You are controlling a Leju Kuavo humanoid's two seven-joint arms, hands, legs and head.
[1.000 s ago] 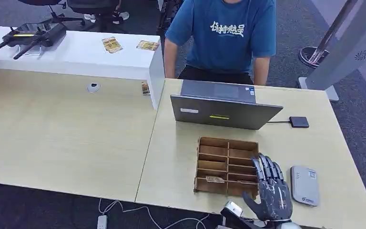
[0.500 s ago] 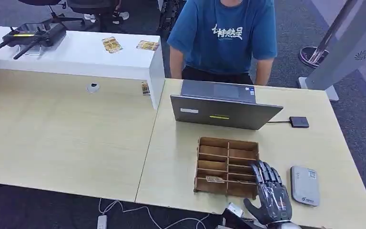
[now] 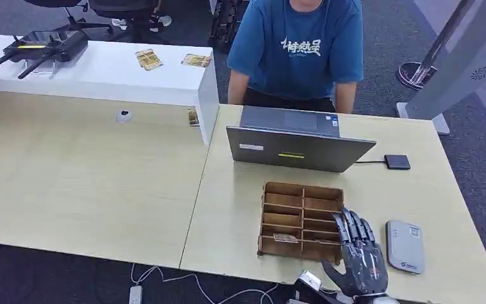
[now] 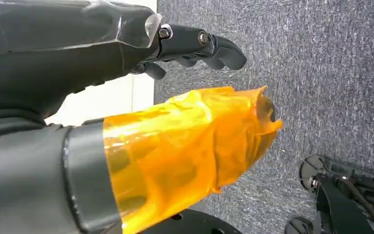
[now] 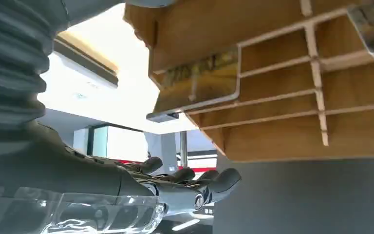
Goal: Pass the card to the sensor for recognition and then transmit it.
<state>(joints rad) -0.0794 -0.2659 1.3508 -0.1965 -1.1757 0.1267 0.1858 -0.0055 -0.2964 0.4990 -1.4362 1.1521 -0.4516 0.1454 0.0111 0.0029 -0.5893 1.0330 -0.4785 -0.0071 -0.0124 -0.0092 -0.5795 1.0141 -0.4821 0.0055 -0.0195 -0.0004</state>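
A wooden divided box (image 3: 301, 188) sits on the desk in front of me, with a card (image 3: 285, 238) lying in one of its near compartments. My right hand (image 3: 359, 256) hovers flat over the box's near right corner, fingers spread, holding nothing. The grey sensor pad (image 3: 404, 246) lies just right of that hand. In the right wrist view the box (image 5: 272, 131) is close, with a printed card (image 5: 199, 80) in one slot and my fingers (image 5: 195, 187) stretched out apart from it. My left hand (image 4: 126, 122) hangs over carpet, empty, its thumb wrapped in orange tape.
A half-open laptop (image 3: 297, 147) stands behind the box, with a small black hub (image 3: 397, 161) to its right. A person in a blue T-shirt (image 3: 297, 44) stands at the far edge. The white counter (image 3: 101, 79) holds loose cards (image 3: 148, 59) and a black device (image 3: 41, 45).
My right hand dipped slightly toward the near edge, then eased forward again over the box corner. The person shifted a little.
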